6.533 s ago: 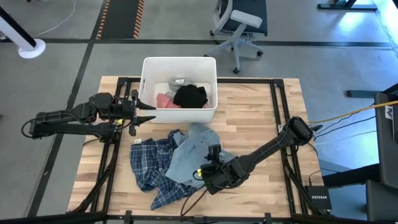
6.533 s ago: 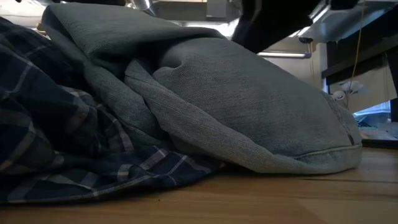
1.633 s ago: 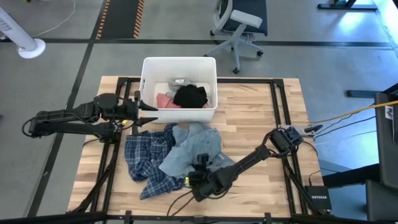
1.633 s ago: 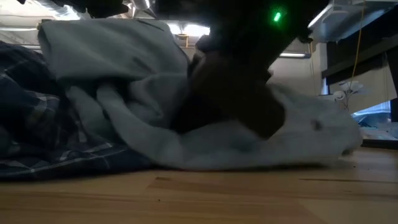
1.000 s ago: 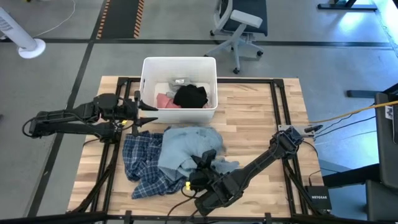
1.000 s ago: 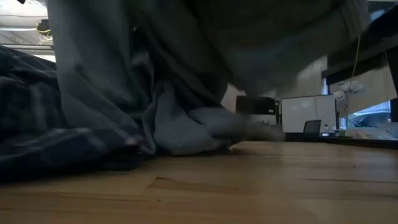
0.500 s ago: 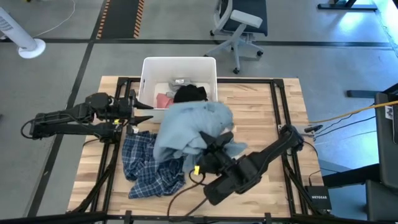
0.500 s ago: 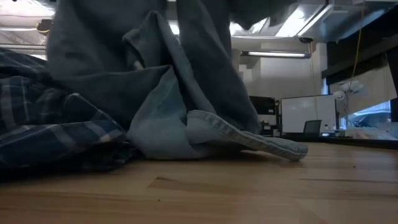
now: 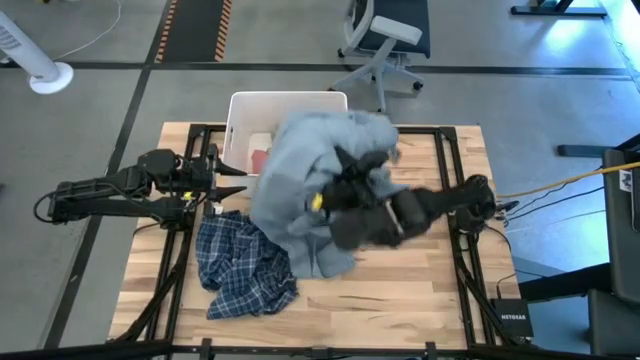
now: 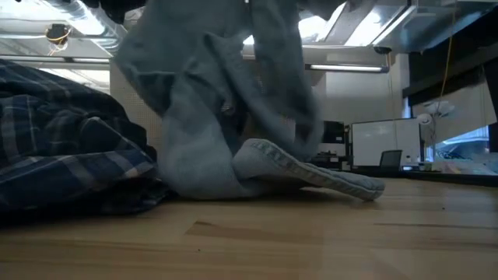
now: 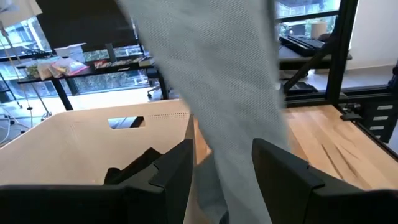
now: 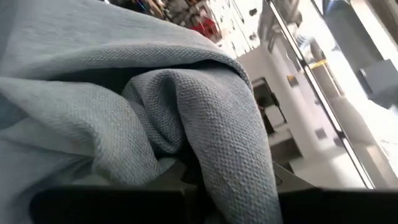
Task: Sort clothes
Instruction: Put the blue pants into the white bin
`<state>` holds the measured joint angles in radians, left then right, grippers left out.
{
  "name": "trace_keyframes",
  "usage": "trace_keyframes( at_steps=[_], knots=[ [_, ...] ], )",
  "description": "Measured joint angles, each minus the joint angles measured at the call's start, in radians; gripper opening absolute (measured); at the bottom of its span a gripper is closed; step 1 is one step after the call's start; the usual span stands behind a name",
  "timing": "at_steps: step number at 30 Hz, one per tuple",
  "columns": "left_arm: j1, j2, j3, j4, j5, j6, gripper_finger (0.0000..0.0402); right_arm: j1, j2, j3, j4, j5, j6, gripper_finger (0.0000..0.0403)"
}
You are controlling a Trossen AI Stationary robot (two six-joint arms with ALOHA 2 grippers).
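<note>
Grey-blue knit fabric fills the right wrist view: the grey-blue garment (image 12: 186, 118) is bunched in folds right over the camera, draped across that arm's own dark fingers, so how they stand cannot be told. In the low view, nearest the camera on the wooden table (image 10: 311, 241), a hemmed end of the garment (image 10: 311, 175) lies flat on the boards while the rest rises out of frame above; just beside it the blue-white plaid shirt (image 10: 70, 148) lies crumpled on the table.

From above, the right arm reaches from the table's right edge toward the middle, its forearm raised. The right gripper (image 9: 345, 185) is buried in the lifted garment (image 9: 310, 170), which hangs over it in a tall heap; the cloth appears pinched there, though the fingers are hidden. The garment's upper part overlaps the right side of the white plastic bin (image 9: 245, 110), and its lower end trails to the table beside the plaid shirt (image 9: 240, 270). A pink piece (image 9: 261, 160) shows inside the bin's uncovered part.

The left arm lies stretched along the table's left side, and the left gripper (image 9: 232, 180) rests with its fingers spread, holding nothing, just beside the bin's left wall. The left wrist view shows those two fingers (image 11: 174, 171) parted, the bin's wall (image 11: 93, 137) close ahead, and the grey-blue cloth (image 11: 217, 81) hanging as a blurred curtain in front.
</note>
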<state>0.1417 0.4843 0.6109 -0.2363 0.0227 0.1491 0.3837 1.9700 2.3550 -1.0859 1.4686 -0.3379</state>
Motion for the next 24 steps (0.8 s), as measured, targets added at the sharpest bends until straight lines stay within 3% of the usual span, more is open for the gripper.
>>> trace_keyframes(
  at_steps=[5, 9, 13, 24],
  knots=[
    [0.0, 0.0, 0.0, 0.007, 0.0, -0.003, 0.0159, -0.127, -0.028, 0.0, 0.324, -0.104, -0.334, 0.0059],
    [0.0, 0.0, 0.0, 0.012, 0.0, -0.003, 0.0159, -0.241, -0.021, 0.0, 0.591, -0.323, -0.502, 0.0059],
    [0.0, 0.0, 0.0, 0.012, 0.0, -0.003, 0.0159, -0.35, -0.001, 0.0, 0.687, -0.486, -0.508, 0.006],
    [0.0, 0.001, 0.0, 0.018, 0.0, 0.008, 0.0159, -0.553, 0.137, 0.0, 0.589, -0.762, -0.302, 0.006]
  ],
)
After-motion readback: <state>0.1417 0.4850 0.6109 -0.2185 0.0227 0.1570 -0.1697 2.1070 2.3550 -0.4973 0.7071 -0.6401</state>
